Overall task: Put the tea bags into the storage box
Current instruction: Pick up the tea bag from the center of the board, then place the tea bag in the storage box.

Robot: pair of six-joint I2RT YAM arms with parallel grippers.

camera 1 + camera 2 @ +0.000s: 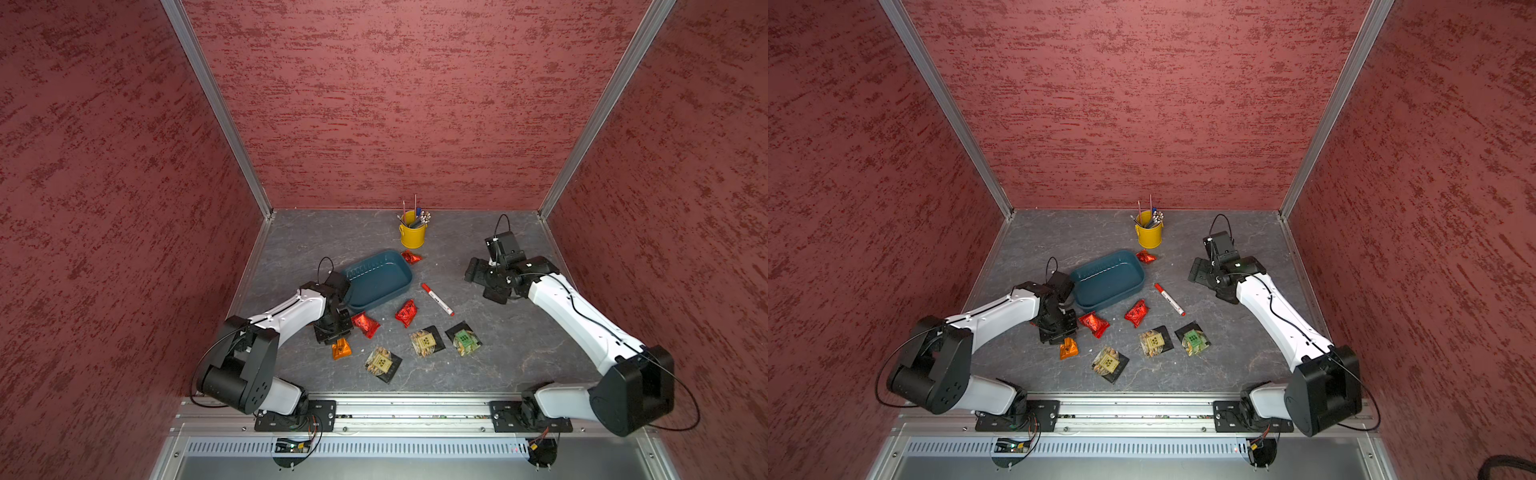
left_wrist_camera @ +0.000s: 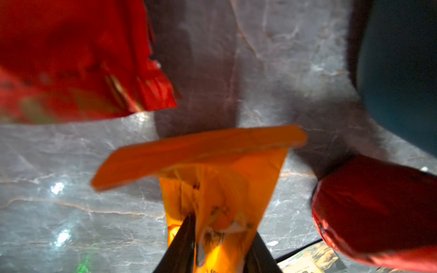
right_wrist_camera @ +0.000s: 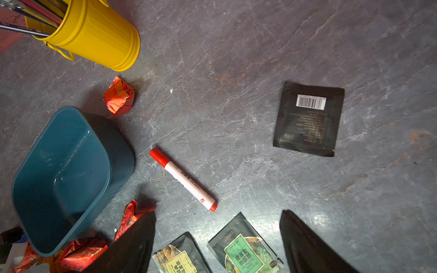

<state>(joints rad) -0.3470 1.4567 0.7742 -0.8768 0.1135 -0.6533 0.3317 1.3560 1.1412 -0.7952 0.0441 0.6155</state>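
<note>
Top views: the storage box [image 1: 380,276] is sitting empty on the table [image 1: 519,353] in both top views. The left jaws are pointing down just beside its near corner, over the orange tea bag [image 1: 341,348]. Two red tea bags [image 1: 366,324] are lying near the box's near side. A third [image 1: 410,257] is lying between the box and the yellow bucket [image 1: 412,235]. Three sachets [image 1: 424,342] are lying in a row nearer the base rail. The right jaws are hovering well apart, beyond the marker [image 1: 437,299].

Left wrist view: the left jaws are pinching the orange tea bag [image 2: 212,165] from both sides, and its sealed flap is sticking out past them. The box wall [image 2: 402,71] is showing at the edge.

Right wrist view: the right jaws are standing wide apart with nothing between them. The box [image 3: 59,177] is lying empty, and a black sachet [image 3: 308,118] is lying label-down on its own.
</note>
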